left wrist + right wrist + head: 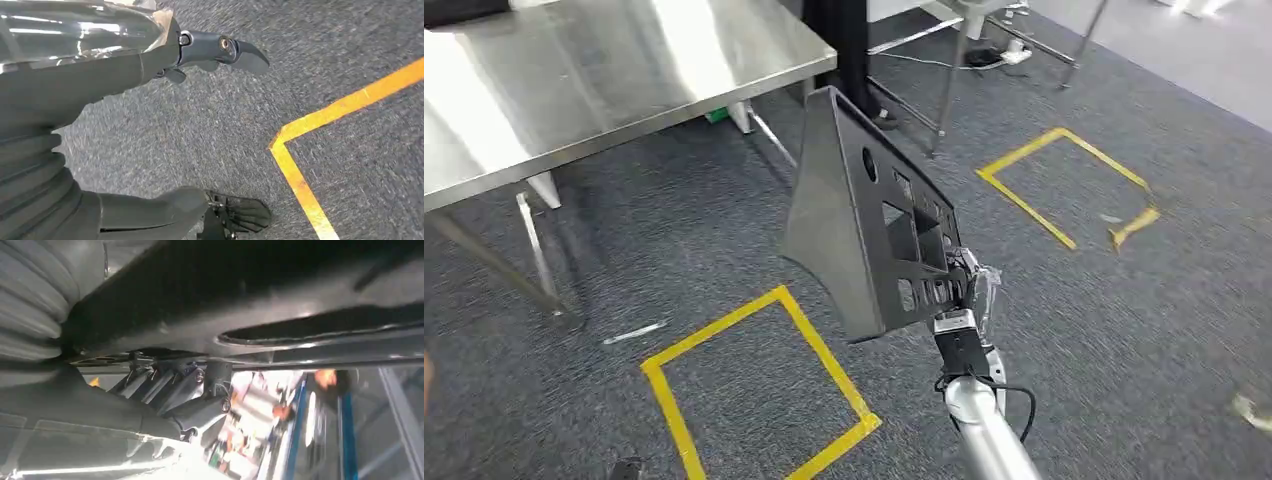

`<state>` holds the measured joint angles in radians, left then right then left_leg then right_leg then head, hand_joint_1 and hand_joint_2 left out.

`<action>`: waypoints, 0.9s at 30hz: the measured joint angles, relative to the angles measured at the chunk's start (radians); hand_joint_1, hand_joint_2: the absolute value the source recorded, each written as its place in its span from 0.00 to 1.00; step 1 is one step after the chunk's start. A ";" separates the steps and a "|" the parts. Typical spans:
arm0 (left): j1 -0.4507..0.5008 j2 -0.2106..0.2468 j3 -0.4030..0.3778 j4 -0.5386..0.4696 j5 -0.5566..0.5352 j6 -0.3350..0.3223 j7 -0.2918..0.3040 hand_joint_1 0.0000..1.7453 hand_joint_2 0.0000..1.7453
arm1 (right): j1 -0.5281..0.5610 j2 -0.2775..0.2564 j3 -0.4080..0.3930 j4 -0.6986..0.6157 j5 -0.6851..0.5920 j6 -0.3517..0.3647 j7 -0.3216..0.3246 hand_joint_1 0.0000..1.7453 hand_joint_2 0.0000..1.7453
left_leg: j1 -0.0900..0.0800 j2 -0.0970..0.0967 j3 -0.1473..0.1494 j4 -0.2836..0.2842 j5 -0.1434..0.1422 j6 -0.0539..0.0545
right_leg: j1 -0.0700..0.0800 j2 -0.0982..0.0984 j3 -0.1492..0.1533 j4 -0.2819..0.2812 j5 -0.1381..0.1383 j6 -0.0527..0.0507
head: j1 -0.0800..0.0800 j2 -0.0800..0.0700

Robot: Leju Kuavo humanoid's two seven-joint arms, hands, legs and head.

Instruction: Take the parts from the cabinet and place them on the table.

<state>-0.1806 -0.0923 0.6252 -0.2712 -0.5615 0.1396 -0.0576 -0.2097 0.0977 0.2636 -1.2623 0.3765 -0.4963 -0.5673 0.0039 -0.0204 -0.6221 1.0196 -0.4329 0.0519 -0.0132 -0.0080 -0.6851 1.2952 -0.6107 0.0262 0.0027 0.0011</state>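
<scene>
A large black plastic part [864,215] with cut-out holes stands upright in the air above the carpet, and my right hand [964,290] grips its lower right edge. Close up in the right wrist view, the same part [250,295] lies across my right hand's fingers [165,385], which curl around its edge. The steel table [594,70] stands at the far left, apart from the part. My left hand [150,125] hangs over the grey carpet with its fingers apart and nothing in it.
Yellow tape squares [754,390] [1064,180] mark the grey carpet; one corner [295,145] lies under my left hand. Table legs [534,250] reach the floor at left. Metal frame legs and cables [994,50] stand at the back.
</scene>
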 joint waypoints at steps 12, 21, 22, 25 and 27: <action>0.024 0.003 0.005 0.011 0.038 0.003 -0.011 0.00 1.00 | -0.003 0.001 -0.002 0.014 -0.013 0.023 -0.024 1.00 1.00 | -0.002 -0.046 -0.026 0.033 -0.020 -0.047 | -0.016 0.019 0.104 -0.261 0.135 -0.006 | -0.004 0.000; 0.022 0.007 0.009 0.016 0.046 0.008 -0.013 0.00 1.00 | 0.006 0.002 -0.004 0.016 -0.013 0.033 -0.029 1.00 1.00 | 0.003 0.092 -0.019 0.027 0.003 -0.045 | -0.003 -0.080 0.122 -0.261 0.115 -0.023 | -0.008 0.000; 0.019 0.008 0.010 0.016 0.052 0.010 -0.013 0.00 1.00 | 0.006 0.002 -0.004 0.017 -0.015 0.033 -0.031 1.00 1.00 | -0.009 0.118 -0.012 0.015 -0.011 -0.040 | 0.009 -0.089 0.123 -0.260 0.111 -0.016 | -0.007 0.000; 0.020 0.010 0.013 0.016 0.059 0.014 -0.017 0.00 1.00 | 0.002 0.005 -0.002 0.020 -0.017 0.033 -0.035 1.00 1.00 | -0.014 0.073 -0.014 0.013 -0.009 -0.029 | 0.007 -0.122 0.132 -0.267 0.108 -0.004 | -0.005 0.000; 0.023 0.009 0.015 0.016 0.061 0.018 -0.018 0.00 1.00 | -0.003 0.010 -0.001 0.021 -0.016 0.033 -0.035 1.00 1.00 | -0.001 0.049 0.001 -0.004 0.002 -0.016 | 0.007 -0.088 0.130 -0.251 0.093 0.009 | -0.003 0.000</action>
<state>-0.1578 -0.0832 0.6405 -0.2552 -0.5001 0.1571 -0.0759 -0.2124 0.1072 0.2628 -1.2417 0.3601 -0.4635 -0.6027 0.0024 0.0282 -0.6209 1.0152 -0.4311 0.0360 -0.0061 -0.0964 -0.5555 1.0439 -0.5175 0.0350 -0.0004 0.0011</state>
